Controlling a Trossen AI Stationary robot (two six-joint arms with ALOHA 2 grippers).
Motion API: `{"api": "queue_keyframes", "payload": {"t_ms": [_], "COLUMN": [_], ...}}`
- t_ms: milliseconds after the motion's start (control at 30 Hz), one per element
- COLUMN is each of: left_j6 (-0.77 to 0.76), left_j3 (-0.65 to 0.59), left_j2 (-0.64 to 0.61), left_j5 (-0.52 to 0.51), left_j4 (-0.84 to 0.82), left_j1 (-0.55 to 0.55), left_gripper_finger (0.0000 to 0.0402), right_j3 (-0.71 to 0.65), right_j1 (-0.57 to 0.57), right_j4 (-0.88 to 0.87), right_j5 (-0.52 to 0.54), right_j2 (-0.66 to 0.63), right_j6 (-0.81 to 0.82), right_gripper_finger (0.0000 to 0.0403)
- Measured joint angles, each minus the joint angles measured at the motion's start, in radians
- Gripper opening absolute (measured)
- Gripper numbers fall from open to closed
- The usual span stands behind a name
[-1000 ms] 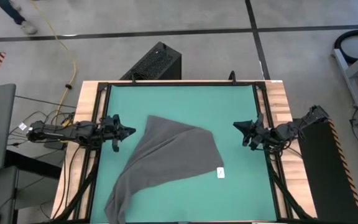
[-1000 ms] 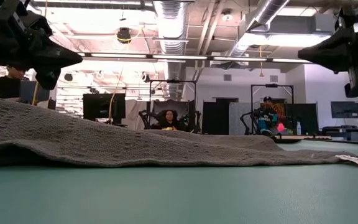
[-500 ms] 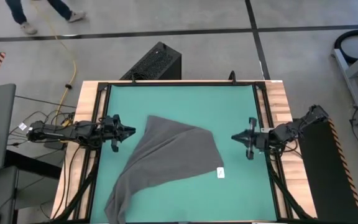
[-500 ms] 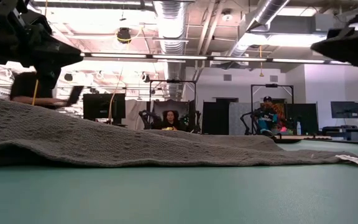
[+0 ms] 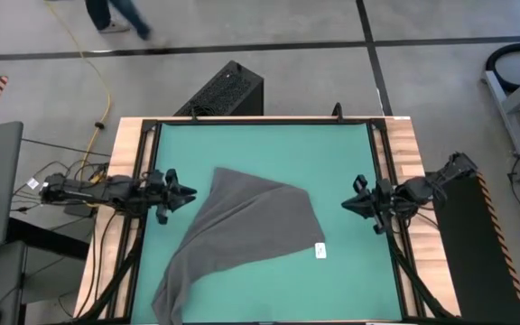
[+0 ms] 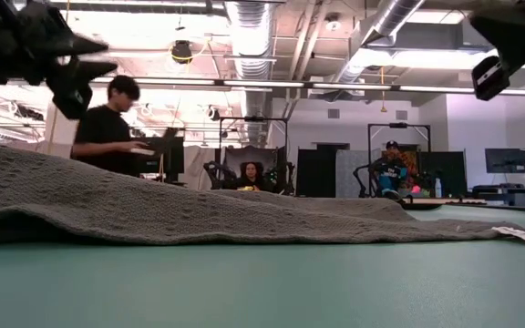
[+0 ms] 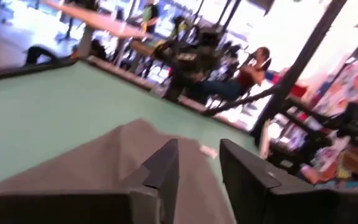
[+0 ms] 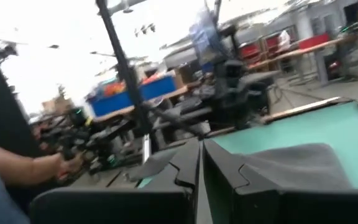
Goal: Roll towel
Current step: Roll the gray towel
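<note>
still at the opening step of the roll: no fold or turn showing in the towel (image 5: pixel 242 239), spread loose and flat on the green table (image 5: pixel 269 149), roughly a lopsided triangle with one corner toward the far-left, a long tail running to the near-left edge, and the small white tag (image 5: pixel 320 251) at its right-hand edge. left gripper (image 5: pixel 188 192) hovering above the mat just beside the towel's far-left corner, clear of the cloth, fingers (image 7: pixel 166 168) parted with a visible gap and nothing between them. right gripper (image 5: pixel 348 207) held above the right side of the mat, well apart from the towel, fingers (image 8: pixel 188 163) pressed nearly together with only a thin slit, empty as well. in the low view, cloth lying as a low rumpled slope, both arms hanging above it at the upper corners. beyond the table, a person (image 6: pixel 109 128) standing in the room, others seated farther back. judged next: bring the left gripper down onto the near corner or edge, pinch the fabric, and bring the right one across to take a matching hold so the edge can be turned over evenly; likely worth flattening the tail first, since an uneven edge would roll crooked.
</note>
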Motion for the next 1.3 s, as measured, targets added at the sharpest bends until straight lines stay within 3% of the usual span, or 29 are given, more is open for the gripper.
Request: {"api": "queue_keyframes", "payload": {"t_ms": [100, 367, 533, 733, 967, 1133, 1300], "left_j6": [0.026, 0.165, 0.219, 0.106, -0.027, -0.127, -0.396], "left_j3": [0.033, 0.252, 0.460, 0.753, 1.079, 1.217, 1.242], "left_j2": [0.008, 0.169, 0.409, 0.757, 1.144, 1.309, 1.356], "left_j5": [0.002, -0.001, -0.072, -0.067, -0.015, -0.023, -0.220], "left_j4": [0.045, 0.010, -0.273, -0.677, -1.080, -1.138, -1.136], "left_j1": [-0.021, -0.096, -0.138, -0.201, -0.363, -0.512, -0.699], "left_gripper_finger": [0.0143, 0.0197, 0.0201, 0.0201, 0.0201, 0.0201, 0.0201], "right_j3": [0.019, 0.131, 0.249, 0.357, 0.502, 0.604, 0.726], "right_j1": [-0.023, -0.029, -0.029, -0.029, 0.003, 0.079, 0.133], "right_j4": [0.017, 0.001, -0.101, -0.124, -0.175, -0.188, -0.267], "right_j5": [0.067, 0.058, 0.022, 0.068, 0.044, 0.044, 0.088], "right_j2": [0.000, 0.021, 0.136, 0.376, 0.733, 0.995, 1.234], "right_j6": [-0.080, -0.259, -0.358, -0.385, -0.349, -0.334, -0.302], "right_gripper_finger": [0.0047, 0.0047, 0.0062, 0.0117, 0.0223, 0.0258, 0.0260]}}
